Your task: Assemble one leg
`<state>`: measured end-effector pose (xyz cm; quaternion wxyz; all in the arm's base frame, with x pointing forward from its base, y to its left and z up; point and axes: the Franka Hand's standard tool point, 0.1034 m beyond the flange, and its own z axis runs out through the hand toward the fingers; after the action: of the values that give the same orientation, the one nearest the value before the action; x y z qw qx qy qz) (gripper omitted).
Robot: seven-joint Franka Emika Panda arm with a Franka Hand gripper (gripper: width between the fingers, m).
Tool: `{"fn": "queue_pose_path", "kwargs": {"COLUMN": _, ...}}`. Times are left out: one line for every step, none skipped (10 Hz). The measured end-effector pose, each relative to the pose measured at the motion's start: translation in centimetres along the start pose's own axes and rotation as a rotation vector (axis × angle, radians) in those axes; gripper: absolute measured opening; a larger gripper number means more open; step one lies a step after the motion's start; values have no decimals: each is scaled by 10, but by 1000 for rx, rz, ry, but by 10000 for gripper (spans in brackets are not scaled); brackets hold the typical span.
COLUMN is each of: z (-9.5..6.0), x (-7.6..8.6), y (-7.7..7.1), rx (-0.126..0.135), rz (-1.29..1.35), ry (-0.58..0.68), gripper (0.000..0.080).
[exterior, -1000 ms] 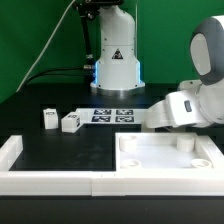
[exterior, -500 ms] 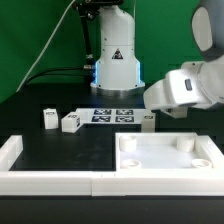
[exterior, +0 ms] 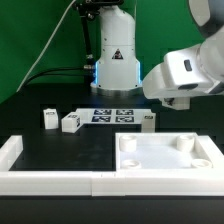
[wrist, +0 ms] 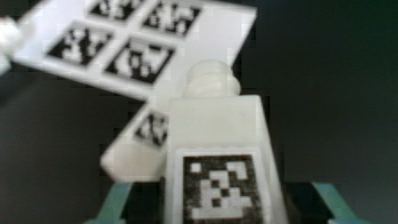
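Observation:
In the wrist view a white leg (wrist: 217, 140) with a black-and-white marker on its face and a round peg at its far end sits between my gripper's (wrist: 222, 208) two teal fingers (wrist: 121, 200), and the gripper is shut on it. Another leg (wrist: 139, 135) lies on the black table below it, beside the marker board (wrist: 143, 40). In the exterior view that lying leg (exterior: 148, 121) shows under my raised hand (exterior: 185, 68), whose body hides the fingers. Two more legs (exterior: 48, 118) (exterior: 70, 122) stand at the exterior view's left.
The wide white square panel (exterior: 165, 158) with corner sockets lies at the front on the exterior view's right. A long white rail (exterior: 40, 183) runs along the front edge. The marker board (exterior: 112, 115) lies in the middle, before the robot's base (exterior: 115, 60).
My hand has risen, uncovering the leg that lies beside the marker board. The jaws have kept the same width.

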<state>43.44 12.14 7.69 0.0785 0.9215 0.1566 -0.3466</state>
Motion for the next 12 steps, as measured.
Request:
{"fn": "queue_pose_path", "kwargs": {"z": 1, "x": 0, "y": -1, "rx": 0, "rz": 1, "ry": 81, "gripper": 291}}
{"fn": "queue_pose_path", "kwargs": {"z": -2, "x": 5, "y": -1, "rx": 3, "rz": 2, "ry": 195, "gripper": 291}}
{"fn": "queue_pose_path", "kwargs": {"z": -3, "x": 4, "y": -2, "rx": 3, "rz": 3, "ry": 265, "gripper": 291}}
{"fn": "queue_pose_path", "kwargs": {"z": -5, "x": 5, "y": -1, "rx": 9, "rz": 23, "ry": 363, "gripper": 291}}
{"fn": "queue_pose_path", "kwargs": {"z": -8, "x": 0, "y": 3, "rx": 14, "rz": 53, "ry": 426, "gripper": 291}}
{"fn": "queue_pose_path", "kwargs": {"z": -18, "x": 1, "y": 7, "rx": 28, "rz": 80, "ry": 534, "gripper": 291}}
{"fn": "queue_pose_path", "kwargs": {"z": -25, "x": 0, "y": 11, "rx": 55, "rz": 138, "ry": 623, "gripper": 291}}
{"fn": "queue_pose_path", "kwargs": {"z": -31, "x": 1, "y": 12, "rx": 75, "rz": 179, "ry": 695, "gripper": 291}}
{"fn": "queue_pose_path", "kwargs": {"z": -40, "x": 6, "y": 11, "rx": 94, "rz": 195, "ry": 796, "gripper": 291}}
{"fn": "queue_pose_path", "kwargs": {"z": -47, "x": 9, "y": 12, "rx": 94, "rz": 183, "ry": 836, "gripper": 291}}
{"fn": "queue_pose_path", "kwargs": {"z": -54, "x": 15, "y": 15, "rx": 81, "rz": 153, "ry": 852, "gripper": 291}}
{"fn": "queue_pose_path", "kwargs": {"z": -51, "x": 14, "y": 13, "rx": 81, "rz": 150, "ry": 847, "gripper": 291}}
